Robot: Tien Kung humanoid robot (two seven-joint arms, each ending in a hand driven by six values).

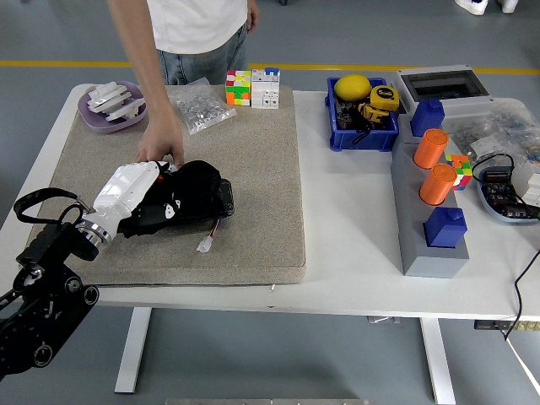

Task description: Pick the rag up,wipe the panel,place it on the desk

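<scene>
Our left hand (126,190) lies on the black rag (190,198), which sits on the tan panel (261,169); we cannot tell if our fingers grip it. A person's hand (160,145) touches the rag too. We are wiping; next we drop it on the desk (354,219)

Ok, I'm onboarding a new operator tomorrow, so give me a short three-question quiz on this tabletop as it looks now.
1. True or false: the robot's left hand rests on the black rag on the tan mat.
2. Which thing lies in the blue bin? A) Rubik's cube B) yellow tape measure C) orange cylinder
3. Fill in: the person's hand touches the far edge of the ____.

Key: 1 true. 2 B, the yellow tape measure. 3 rag.
</scene>
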